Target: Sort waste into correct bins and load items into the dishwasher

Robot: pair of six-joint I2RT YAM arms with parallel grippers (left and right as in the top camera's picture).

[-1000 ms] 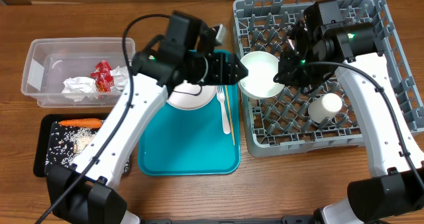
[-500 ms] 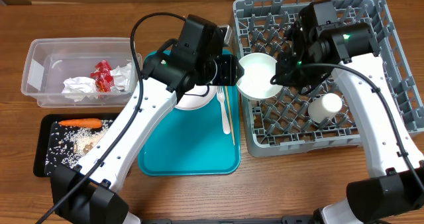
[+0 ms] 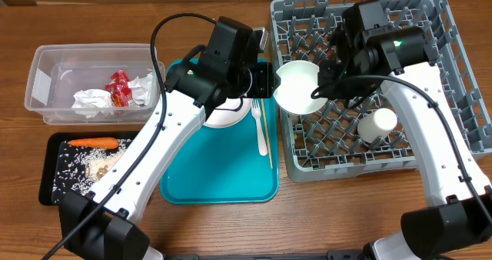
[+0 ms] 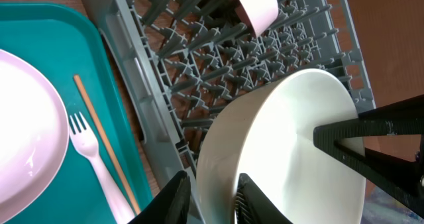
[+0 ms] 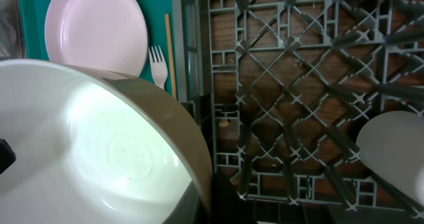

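A white bowl (image 3: 298,87) hangs tilted over the left edge of the grey dishwasher rack (image 3: 430,148). My left gripper (image 3: 274,81) is closing on its left rim, one finger inside the wall and one outside (image 4: 212,184). My right gripper (image 3: 320,87) is shut on the opposite rim (image 5: 213,196). In the left wrist view the bowl (image 4: 291,151) fills the lower right; in the right wrist view the bowl (image 5: 99,144) fills the lower left. A white cup (image 3: 379,124) lies in the rack. A pink plate (image 3: 223,115), white fork (image 3: 260,131) and wooden stick (image 3: 267,137) lie on the teal tray (image 3: 223,179).
The clear tub (image 3: 46,68) at far left holds a red wrapper (image 3: 118,88) and white napkins (image 3: 92,101). Below it, the black tray (image 3: 55,185) holds a carrot (image 3: 94,142) and rice scraps (image 3: 96,164). The rack's upright pegs stand under the bowl.
My left gripper stayed at the bowl and its jaws mostly closed around the rim. The right gripper kept hold, and the bowl shifted slightly left.
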